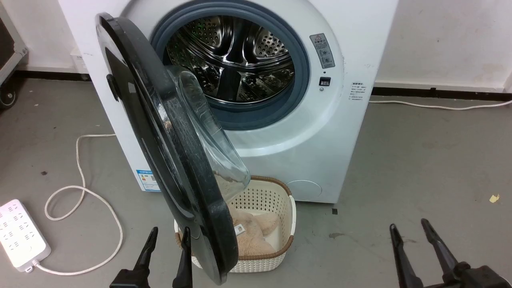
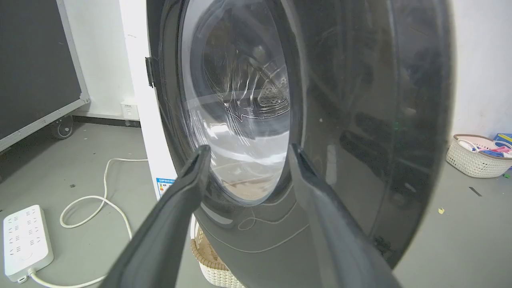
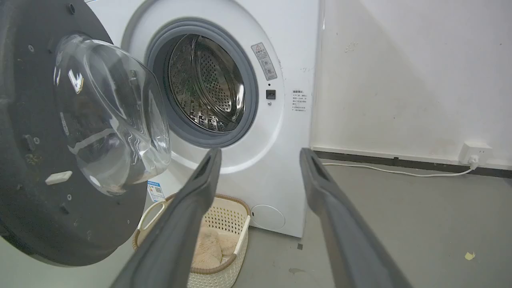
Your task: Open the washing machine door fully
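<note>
basket [image 1: 291, 224]: just past my left fingers [image 1: 185, 256], near half hidden behind the washing machine door [image 1: 160, 132]
sticker text [image 1: 322, 51]: too tiny to read lol
door top, left wrist view: cut off above my fingers

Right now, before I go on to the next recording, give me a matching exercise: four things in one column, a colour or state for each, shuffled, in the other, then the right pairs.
Things:
1. door
2. basket
3. power strip
4. right gripper

Colours or states:
A. white, lying flat at the far left
B. open, holding nothing
C. glossy black, swung open
D. cream with a brown rim

Pairs: 1-C, 2-D, 3-A, 4-B
</note>
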Controlling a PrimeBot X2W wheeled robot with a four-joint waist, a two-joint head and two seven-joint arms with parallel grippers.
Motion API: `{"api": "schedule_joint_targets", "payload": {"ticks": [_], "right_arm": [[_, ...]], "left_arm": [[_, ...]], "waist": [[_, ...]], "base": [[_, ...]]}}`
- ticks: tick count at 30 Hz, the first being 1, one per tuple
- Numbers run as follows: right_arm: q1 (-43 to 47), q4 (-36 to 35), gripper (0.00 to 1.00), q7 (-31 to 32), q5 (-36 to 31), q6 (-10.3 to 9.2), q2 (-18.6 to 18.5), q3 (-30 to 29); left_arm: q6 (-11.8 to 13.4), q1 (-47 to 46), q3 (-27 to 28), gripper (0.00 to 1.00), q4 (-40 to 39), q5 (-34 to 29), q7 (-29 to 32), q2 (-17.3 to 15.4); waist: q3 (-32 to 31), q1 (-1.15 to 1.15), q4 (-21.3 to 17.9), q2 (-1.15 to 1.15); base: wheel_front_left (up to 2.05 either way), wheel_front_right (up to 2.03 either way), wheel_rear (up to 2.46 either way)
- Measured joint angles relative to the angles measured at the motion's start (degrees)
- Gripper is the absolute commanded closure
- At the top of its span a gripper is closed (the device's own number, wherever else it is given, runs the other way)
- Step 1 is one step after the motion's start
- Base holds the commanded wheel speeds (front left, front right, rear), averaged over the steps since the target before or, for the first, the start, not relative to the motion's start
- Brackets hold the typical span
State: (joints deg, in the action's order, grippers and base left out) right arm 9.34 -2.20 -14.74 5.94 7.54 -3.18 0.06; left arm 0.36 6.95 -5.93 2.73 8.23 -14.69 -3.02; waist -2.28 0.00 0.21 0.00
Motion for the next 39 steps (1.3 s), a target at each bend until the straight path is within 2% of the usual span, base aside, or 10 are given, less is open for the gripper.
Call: {"api": "schedule_joint_targets", "payload": {"ticks": [4, 5, 6, 11, 19, 26, 29, 34, 39], "right_arm": [[0.0, -0.1, 0.0, 0.0, 0.6, -0.01, 0.0, 0.0], [0.0, -0.1, 0.0, 0.0, 0.6, -0.01, 0.0, 0.0], [0.0, -0.1, 0.0, 0.0, 0.6, -0.01, 0.0, 0.0], [-0.1, -0.2, 0.0, 0.0, 0.7, -0.01, 0.0, 0.4], [-0.2, -0.4, 0.0, 0.0, 0.7, -0.01, 0.0, 0.9], [-0.2, -0.2, 0.0, 0.0, 0.7, -0.01, 0.0, 1.2], [-0.2, 0.0, 0.0, 0.0, 0.7, -0.01, 0.0, 1.5], [-0.3, 0.5, 0.0, 0.0, 0.2, -0.01, 0.0, 1.7], [-0.4, 0.7, 0.0, 0.0, -0.1, -0.01, 0.0, 1.2]], "left_arm": [[0.0, 0.0, 0.0, 0.02, 0.0, -0.1, 0.0, 0.0], [0.0, 0.0, 0.0, 0.41, 0.0, -0.1, 0.0, 0.0], [0.0, 0.0, -0.1, 0.98, 0.1, -0.1, 0.0, 0.0], [0.2, 0.0, 0.2, 1.0, -2.0, -0.6, 0.0, 0.1], [2.2, -2.5, 4.6, 1.0, -13.4, -0.1, 0.0, 0.2], [3.0, -8.3, 4.5, 1.0, -22.6, -1.9, -0.1, 0.2], [3.0, -9.8, 2.6, 1.0, -25.2, -2.0, 0.4, 0.2], [2.8, -10.5, -3.6, 1.0, -27.4, -7.4, 5.5, -0.3], [2.5, -10.5, -12.1, 1.0, -26.7, -5.8, 8.8, 0.0]], "waist": [[0.0, 0.0, 0.0, 0.0], [0.0, 0.0, 0.0, 0.0], [0.0, 0.0, 0.0, 0.0], [0.0, 0.0, -0.1, 0.0], [-0.3, 0.0, 0.2, 0.0], [-0.7, 0.0, 0.2, 0.0], [-0.8, 0.0, 0.0, 0.0], [-0.8, 0.0, -0.7, 0.0], [-0.1, 0.0, -1.0, 0.0]], "base": [[0.0, 0.0, 0.0], [0.0, 0.0, 0.0], [0.0, 0.0, 0.0], [0.0, 0.0, 0.0], [0.0, 0.0, 0.0], [0.0, 0.0, 0.0], [0.0, 0.0, 0.0], [0.0, 0.0, 0.0], [0.0, 0.0, 0.0]]}}
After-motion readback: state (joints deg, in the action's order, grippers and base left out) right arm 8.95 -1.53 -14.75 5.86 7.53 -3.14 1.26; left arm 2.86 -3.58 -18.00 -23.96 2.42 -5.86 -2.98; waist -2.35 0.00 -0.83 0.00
